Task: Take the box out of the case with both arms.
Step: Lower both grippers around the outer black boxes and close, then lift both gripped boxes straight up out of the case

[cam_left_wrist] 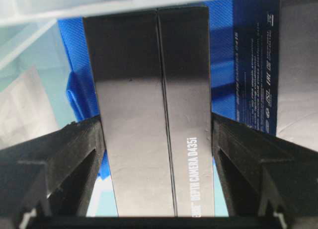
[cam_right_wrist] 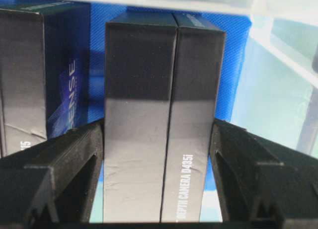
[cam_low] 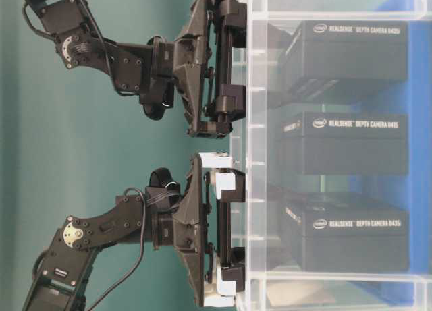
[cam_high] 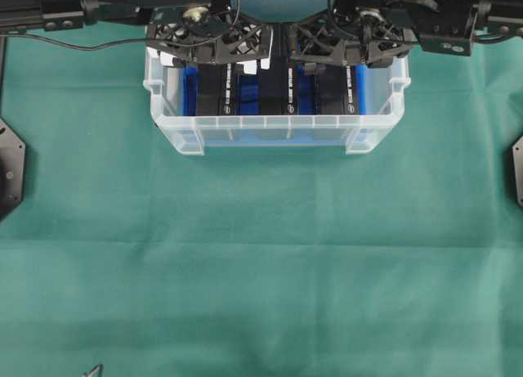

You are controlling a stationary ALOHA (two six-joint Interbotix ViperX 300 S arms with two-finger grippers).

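Now my left gripper (cam_left_wrist: pixel 159 139) and right gripper (cam_right_wrist: pixel 159 144) each squeeze a box (cam_left_wrist: pixel 154 114) inside the case (cam_high: pixel 270 132); lifting out is left.

three boxes (cam_low: pixel 344 146) side by side in case (cam_high: pixel 274 134)

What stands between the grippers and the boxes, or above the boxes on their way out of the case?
Nothing visible. The left gripper and right gripper each already straddle a box, fingers at both sides. The case has no lid.

Green cloth (cam_high: pixel 261 271) covers the table; lightly creased.
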